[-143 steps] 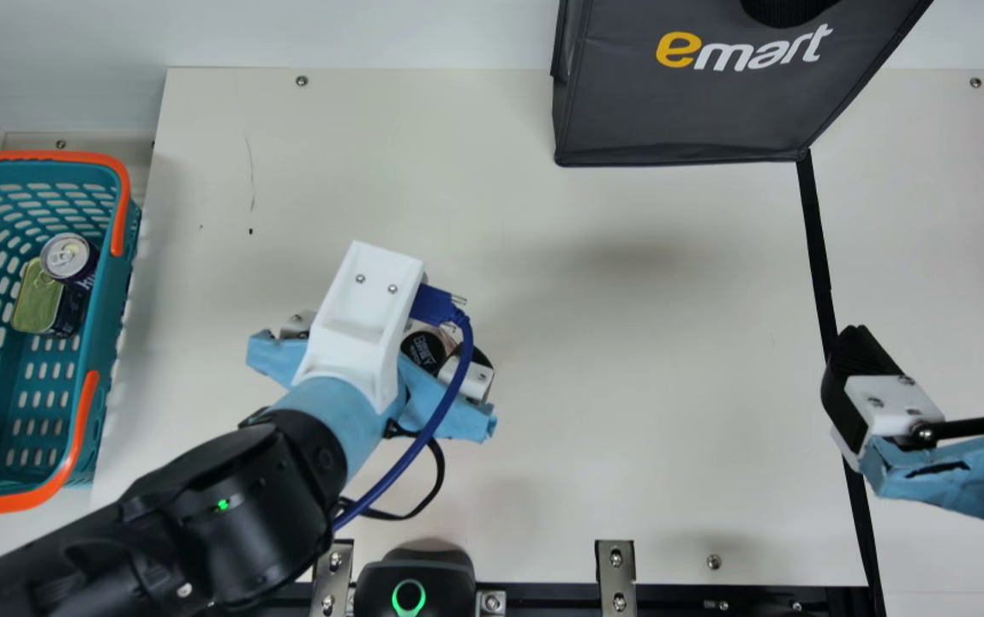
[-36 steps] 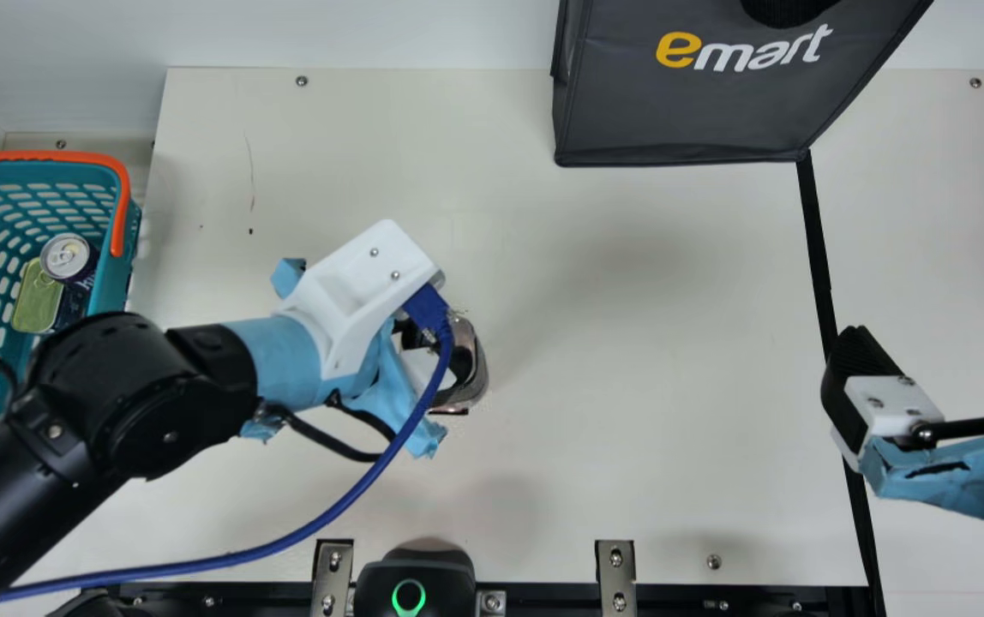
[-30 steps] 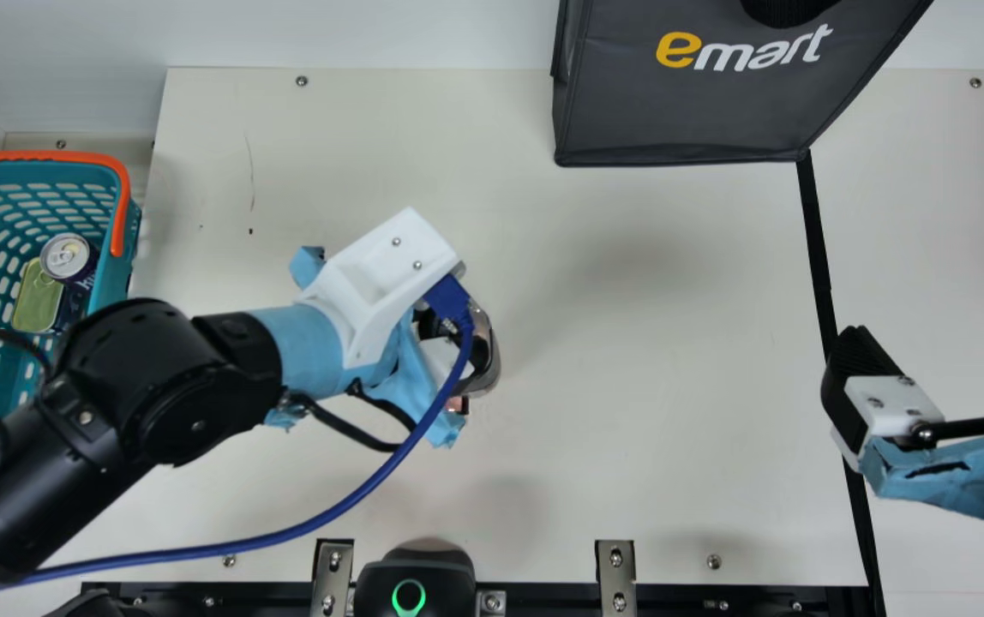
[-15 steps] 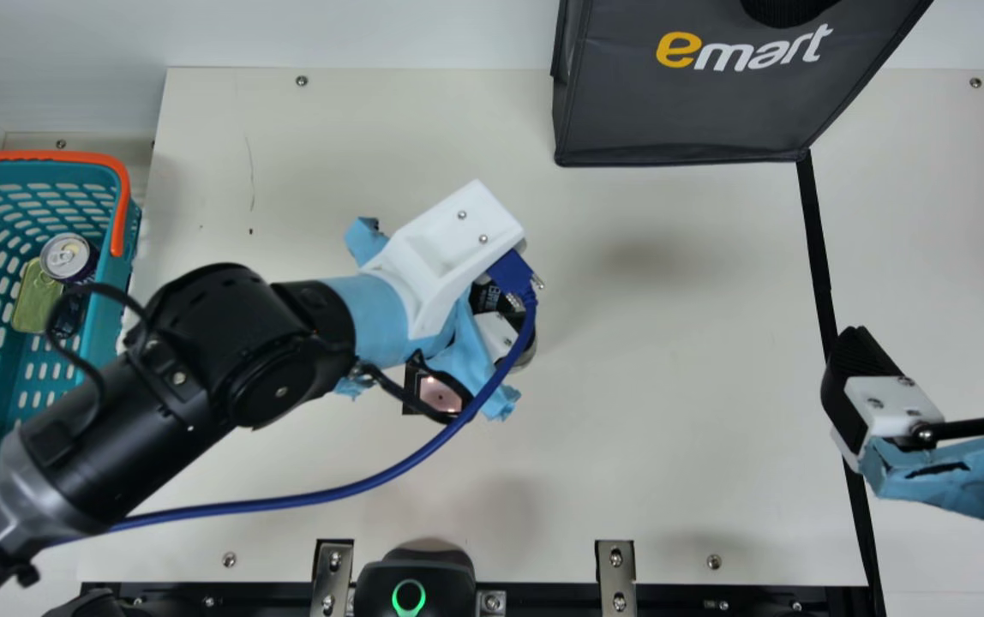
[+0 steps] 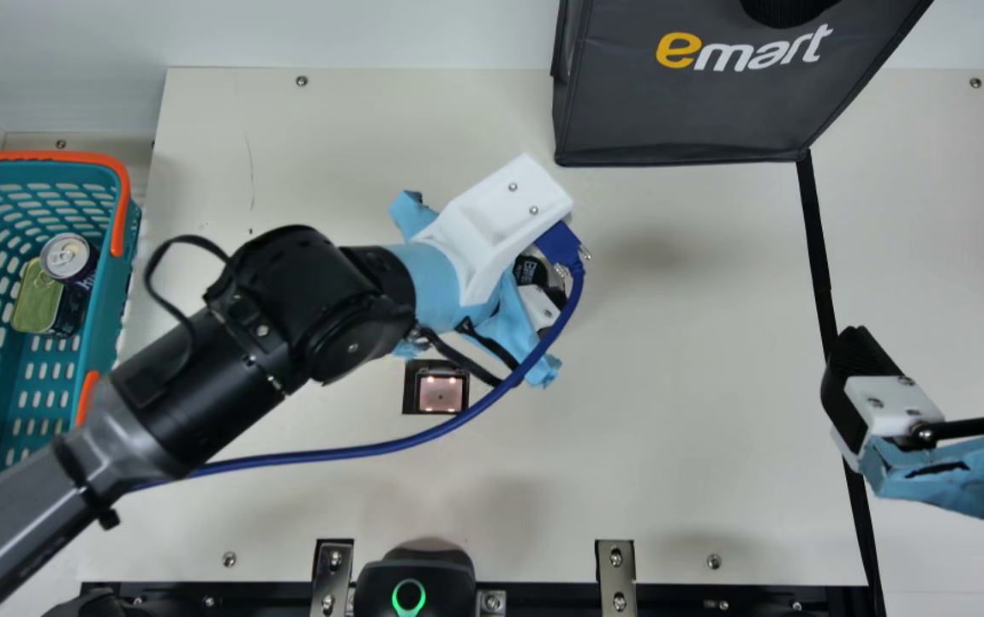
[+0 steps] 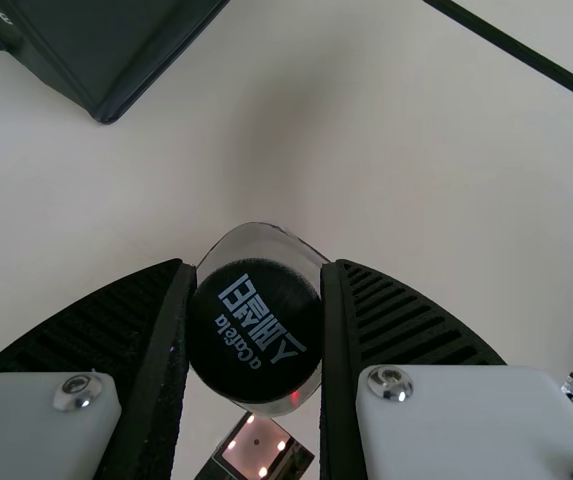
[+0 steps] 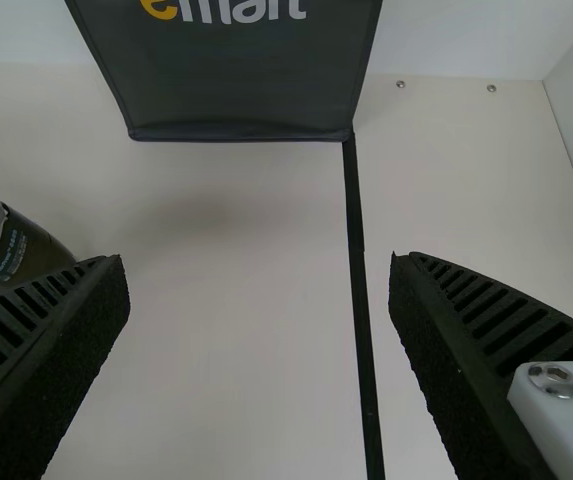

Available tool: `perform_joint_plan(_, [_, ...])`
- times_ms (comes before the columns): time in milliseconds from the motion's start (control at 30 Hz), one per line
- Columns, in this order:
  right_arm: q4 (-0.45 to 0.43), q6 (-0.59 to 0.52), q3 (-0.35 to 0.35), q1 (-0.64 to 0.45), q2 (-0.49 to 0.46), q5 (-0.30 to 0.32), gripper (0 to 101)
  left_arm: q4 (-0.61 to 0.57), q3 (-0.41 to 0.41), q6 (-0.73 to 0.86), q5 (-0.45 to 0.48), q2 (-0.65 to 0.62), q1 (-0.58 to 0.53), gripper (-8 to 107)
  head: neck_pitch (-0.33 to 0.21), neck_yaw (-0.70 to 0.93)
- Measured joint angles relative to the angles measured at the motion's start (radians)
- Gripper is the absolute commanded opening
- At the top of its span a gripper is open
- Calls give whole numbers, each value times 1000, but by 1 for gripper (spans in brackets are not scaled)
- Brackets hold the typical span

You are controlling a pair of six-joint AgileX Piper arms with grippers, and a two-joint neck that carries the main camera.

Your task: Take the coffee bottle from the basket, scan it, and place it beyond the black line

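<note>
Left gripper (image 5: 516, 321), just above centre frame in the main view, clamped on the coffee bottle (image 6: 254, 330), one ribbed finger pressed to each side; black cap faces the wrist camera. Bottle is on the near side of the black line (image 5: 818, 248), well apart from it; whether its base touches the table (image 5: 672, 368) can't be told. Wide stretch of cream surface from bottle to line, centre to right of frame; more surface beyond the line, out to the right edge. Dark bag (image 5: 681, 111) at upper right, bottom edge above that stretch, lower right corner meeting the line's upper end; lower left corner near the left gripper's white camera mount (image 5: 501, 214) as seen from above. Right gripper (image 5: 933, 338) at right edge, fingers wide apart, nothing between them, inner finger overlapping the line in view. Scan window (image 5: 441, 392) lit, lower centre, with the blue cable (image 5: 423, 439) bowing past its lower right corner. Basket (image 5: 117, 274) at left edge, beside the table's left edge, a can (image 5: 66, 255) and a tin (image 5: 36, 300) inside. Green-ringed device (image 5: 409, 570) at bottom centre, on the front edge.
</note>
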Motion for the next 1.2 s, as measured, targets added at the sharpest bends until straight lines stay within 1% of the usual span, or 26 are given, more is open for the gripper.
perform_joint_plan(200, [0, 0, 0, 0, 0, 0, 91, 0, -28, 0, -11, 39, -4, 10, 2, 0])
perform_joint_plan(400, [0, 0, 0, 0, 0, 0, 91, 0, -38, 0, -22, 69, -6, 10, 2, 0])
perform_joint_plan(1033, [0, 0, 0, 0, 0, 0, 91, -4, -23, 19, -58, 111, -5, 10, 2, 0])
perform_joint_plan(1200, [0, 0, 0, 0, 0, 0, 91, -4, -17, 21, -66, 116, -5, 27, 2, 0])
